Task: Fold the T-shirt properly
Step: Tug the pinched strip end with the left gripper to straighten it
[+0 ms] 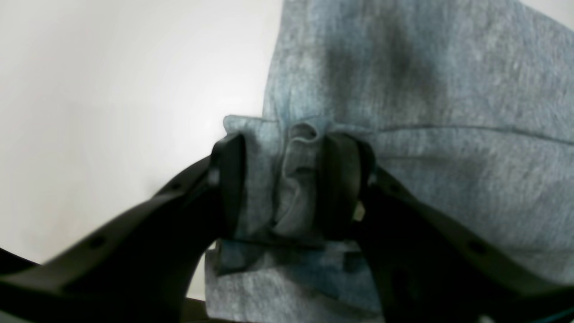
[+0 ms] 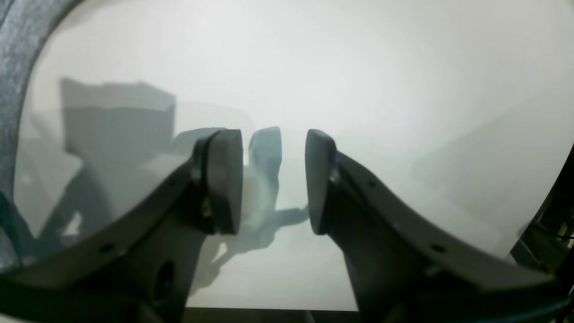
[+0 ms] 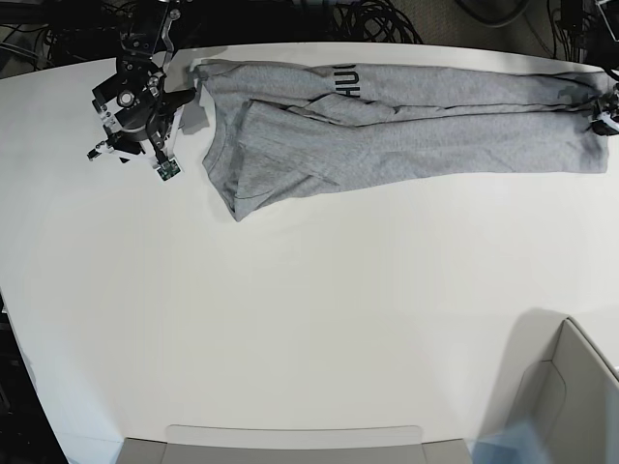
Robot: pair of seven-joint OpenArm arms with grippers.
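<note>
The heather-grey T-shirt point(image 3: 406, 126) lies stretched in a long folded band across the far side of the white table point(image 3: 290, 309), with black letters point(image 3: 346, 79) showing near its top fold. My left gripper point(image 1: 289, 152) is closing on a bunched edge of the T-shirt point(image 1: 426, 89). In the base view it sits at the shirt's right end point(image 3: 606, 114), mostly cut off by the frame. My right gripper point(image 2: 273, 139) is open and holds nothing, just off the shirt's left end point(image 3: 184, 100). Only a strip of the shirt point(image 2: 13, 67) shows at that view's left edge.
A grey open box point(image 3: 571, 396) stands at the front right corner. A flat grey tray edge point(image 3: 290, 445) runs along the front. Black cables point(image 3: 377, 19) lie behind the table's far edge.
</note>
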